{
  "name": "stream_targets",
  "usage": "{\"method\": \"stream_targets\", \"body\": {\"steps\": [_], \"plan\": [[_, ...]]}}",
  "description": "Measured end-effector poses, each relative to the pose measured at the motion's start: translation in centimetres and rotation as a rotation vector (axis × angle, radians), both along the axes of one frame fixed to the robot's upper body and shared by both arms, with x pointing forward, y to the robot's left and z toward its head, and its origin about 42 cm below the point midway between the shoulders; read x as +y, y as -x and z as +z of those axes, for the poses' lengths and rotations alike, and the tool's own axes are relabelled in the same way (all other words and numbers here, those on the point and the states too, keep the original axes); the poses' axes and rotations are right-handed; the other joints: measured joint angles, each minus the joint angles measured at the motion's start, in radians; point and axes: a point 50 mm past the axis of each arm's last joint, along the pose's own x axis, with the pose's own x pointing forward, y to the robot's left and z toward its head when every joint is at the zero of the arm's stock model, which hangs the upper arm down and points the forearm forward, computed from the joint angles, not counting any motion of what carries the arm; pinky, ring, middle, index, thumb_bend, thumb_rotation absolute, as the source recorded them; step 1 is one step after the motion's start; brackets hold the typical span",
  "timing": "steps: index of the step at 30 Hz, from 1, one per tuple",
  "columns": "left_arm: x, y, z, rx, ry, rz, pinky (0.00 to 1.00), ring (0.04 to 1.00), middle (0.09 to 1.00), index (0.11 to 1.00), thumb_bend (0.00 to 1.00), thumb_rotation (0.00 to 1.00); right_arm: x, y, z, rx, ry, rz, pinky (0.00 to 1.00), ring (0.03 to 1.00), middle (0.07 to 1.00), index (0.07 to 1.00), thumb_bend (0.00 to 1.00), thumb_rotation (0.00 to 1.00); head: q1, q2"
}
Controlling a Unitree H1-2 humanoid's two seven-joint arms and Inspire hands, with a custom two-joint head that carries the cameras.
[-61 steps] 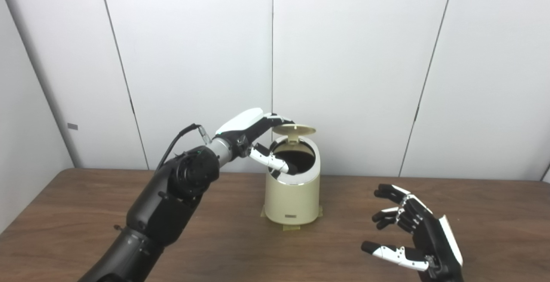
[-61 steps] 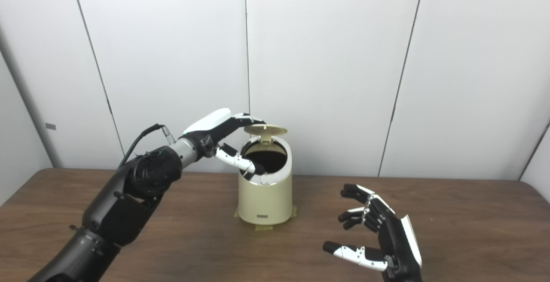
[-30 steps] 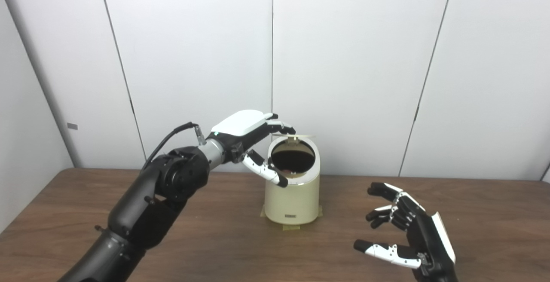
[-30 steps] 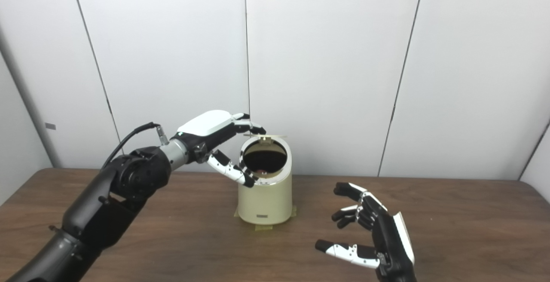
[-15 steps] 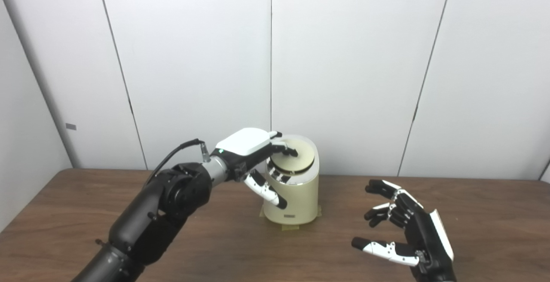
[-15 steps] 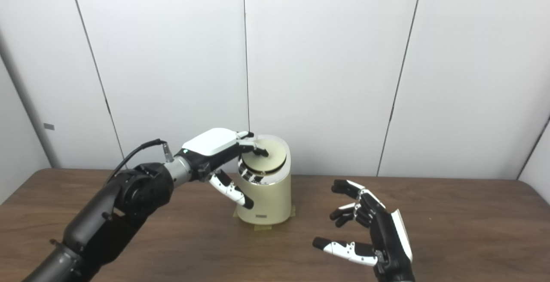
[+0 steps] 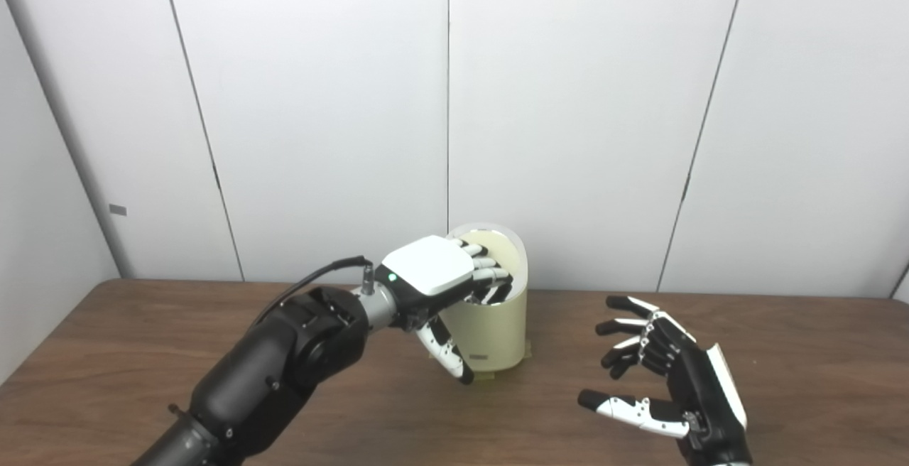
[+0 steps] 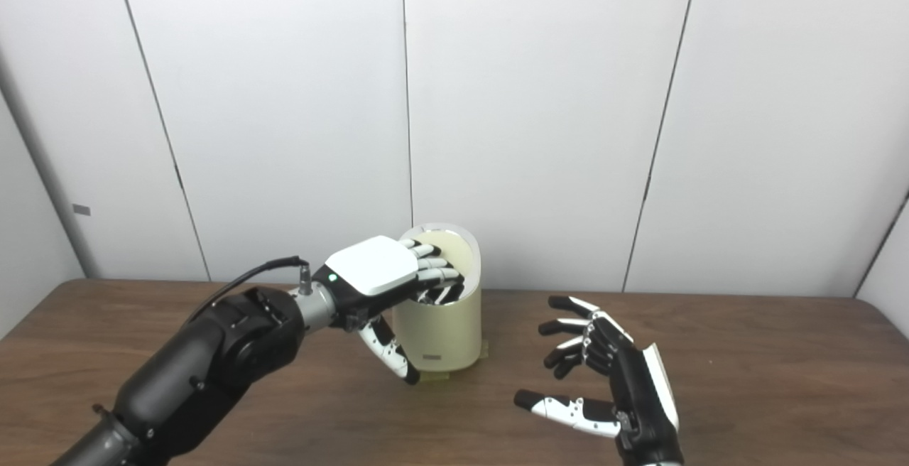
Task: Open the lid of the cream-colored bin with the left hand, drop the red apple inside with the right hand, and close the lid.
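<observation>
Left hand has its fingers on the lid of the cream-colored bin, thumb hanging down in front, holding nothing. Right hand, at the bin's four o'clock, is spread and empty. No apple in view. Press evenly downward until the lid seats.

**Dark wooden table with one bin on it**

The table has a dark brown wood-grain top that spans both views, its far edge meeting the pale wall panels. Standing directly on it is the cream-colored bin, upright, near the far edge and roughly midway between the left and right edges. Small tabs of yellowish tape show at the foot of the bin, flat on the tabletop at its front and sides. No other object rests on the visible wood.
</observation>
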Motion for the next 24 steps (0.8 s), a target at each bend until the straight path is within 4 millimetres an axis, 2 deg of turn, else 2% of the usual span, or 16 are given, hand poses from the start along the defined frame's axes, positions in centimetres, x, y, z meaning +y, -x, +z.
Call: {"method": "stream_targets", "body": {"steps": [15,21,24], "plan": [[0.0,0.3,0.1,-0.006,0.0,0.02,1.0,1.0,0.92,0.939,1.0,0.46,0.0,0.1,0.4,-0.014,-0.011,-0.012,0.35,0.459,0.631,0.723,0.64,0.14,0.006,0.005],[1.0,1.1,0.2,-0.035,0.084,0.037,1.0,1.0,0.922,0.939,0.96,0.45,0.0,0.1,0.4,-0.014,-0.011,-0.012,0.35,0.466,0.635,0.724,0.65,0.18,0.008,0.005],[1.9,1.5,0.1,-0.056,0.176,0.076,1.0,1.0,0.949,0.977,0.92,0.44,-0.1,0.1,0.3,-0.012,-0.012,-0.014,0.35,0.468,0.635,0.719,0.66,0.18,0.006,0.006]]}}
